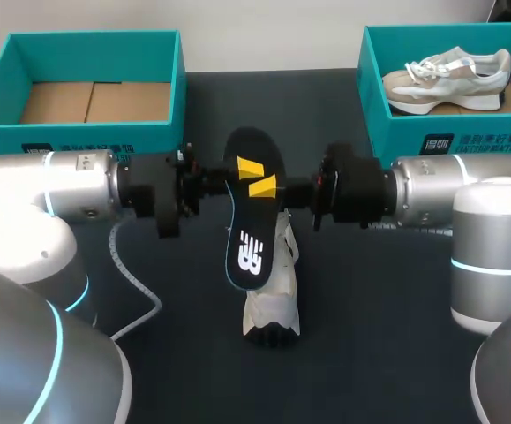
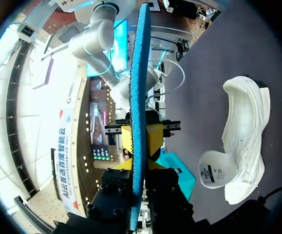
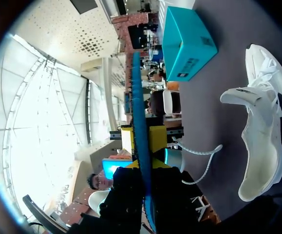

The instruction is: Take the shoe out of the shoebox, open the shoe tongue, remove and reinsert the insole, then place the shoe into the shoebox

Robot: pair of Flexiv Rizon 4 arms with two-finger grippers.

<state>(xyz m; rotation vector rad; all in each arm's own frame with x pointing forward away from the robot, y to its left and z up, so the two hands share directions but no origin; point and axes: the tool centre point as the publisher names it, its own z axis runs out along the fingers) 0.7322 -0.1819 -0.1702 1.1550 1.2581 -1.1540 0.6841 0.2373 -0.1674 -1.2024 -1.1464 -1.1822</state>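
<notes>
Both arms meet over the middle of the table (image 1: 396, 309), and the insole (image 1: 250, 225) hangs between them, off the surface. The left gripper (image 2: 136, 168) is clamped narrowly on it from one side and the right gripper (image 3: 143, 168) likewise from the other. The shoe (image 1: 273, 296) lies just below, upright on its sole with nothing holding it. The empty shoebox (image 1: 87, 44) waits far left. The danger, as I judge it, is that the arms pull unevenly and the floppy insole buckles or slips free. Pushed into a loose shoe, it may simply shove the shoe away.
</notes>
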